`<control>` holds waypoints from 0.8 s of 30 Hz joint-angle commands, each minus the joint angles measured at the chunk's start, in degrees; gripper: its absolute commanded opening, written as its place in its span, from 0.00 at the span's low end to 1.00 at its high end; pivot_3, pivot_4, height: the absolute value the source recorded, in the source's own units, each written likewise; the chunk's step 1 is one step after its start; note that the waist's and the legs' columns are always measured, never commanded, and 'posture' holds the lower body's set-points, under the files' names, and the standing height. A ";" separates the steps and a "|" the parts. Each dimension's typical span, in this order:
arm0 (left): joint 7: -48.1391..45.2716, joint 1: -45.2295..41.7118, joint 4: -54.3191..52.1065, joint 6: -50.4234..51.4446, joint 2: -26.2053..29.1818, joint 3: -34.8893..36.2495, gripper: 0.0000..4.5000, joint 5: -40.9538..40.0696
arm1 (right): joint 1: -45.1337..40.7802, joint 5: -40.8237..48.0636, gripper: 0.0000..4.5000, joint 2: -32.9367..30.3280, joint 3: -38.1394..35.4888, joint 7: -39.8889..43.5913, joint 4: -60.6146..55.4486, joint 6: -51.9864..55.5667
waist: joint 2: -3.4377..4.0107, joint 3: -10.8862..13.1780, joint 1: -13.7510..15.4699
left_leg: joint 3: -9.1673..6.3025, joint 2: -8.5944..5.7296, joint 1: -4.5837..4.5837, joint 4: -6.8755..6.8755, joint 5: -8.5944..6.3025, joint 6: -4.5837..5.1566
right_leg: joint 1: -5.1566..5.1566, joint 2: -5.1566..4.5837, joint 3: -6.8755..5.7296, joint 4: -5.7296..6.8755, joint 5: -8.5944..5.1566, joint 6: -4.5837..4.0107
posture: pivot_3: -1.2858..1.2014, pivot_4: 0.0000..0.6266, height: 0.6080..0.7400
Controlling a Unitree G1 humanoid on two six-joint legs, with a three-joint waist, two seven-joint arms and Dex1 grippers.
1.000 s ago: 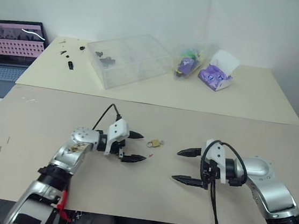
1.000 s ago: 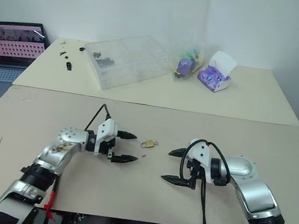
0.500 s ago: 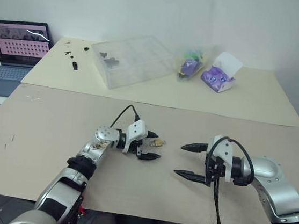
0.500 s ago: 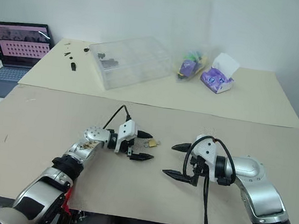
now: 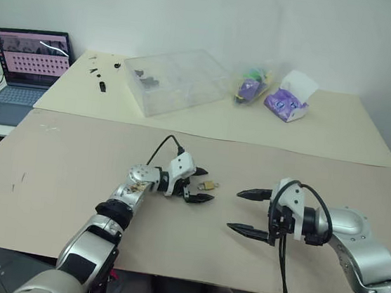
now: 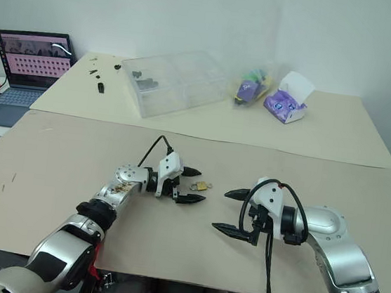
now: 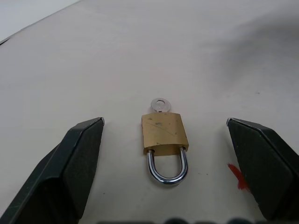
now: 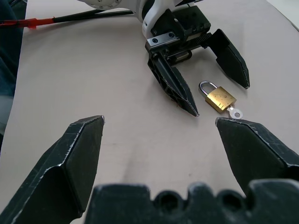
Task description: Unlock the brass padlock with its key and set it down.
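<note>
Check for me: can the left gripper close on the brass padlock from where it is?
Probably yes. The brass padlock lies flat on the table between the open left gripper fingers, touching neither, shackle toward the gripper. Nothing blocks it.

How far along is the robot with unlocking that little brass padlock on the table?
Early. The small squarish brass padlock lies flat on the beige table, its silver shackle closed, its silver key already inserted. In hand: the left gripper frames it, jaws open, not touching. Left: grasping, turning the key, setting down. The right gripper waits open.
</note>
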 commanded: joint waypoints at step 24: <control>1.57 -0.53 2.24 -2.01 -4.10 -0.76 0.16 3.52 | -0.30 -0.63 1.00 -0.50 -1.09 -1.47 -0.95 -1.02 | 0.00 0.00 1.37 | -0.04 -0.05 -0.26 0.01 0.01 0.01 | -0.06 -0.03 0.00 -0.15 -0.01 0.02 | 0.52 0.24 1.00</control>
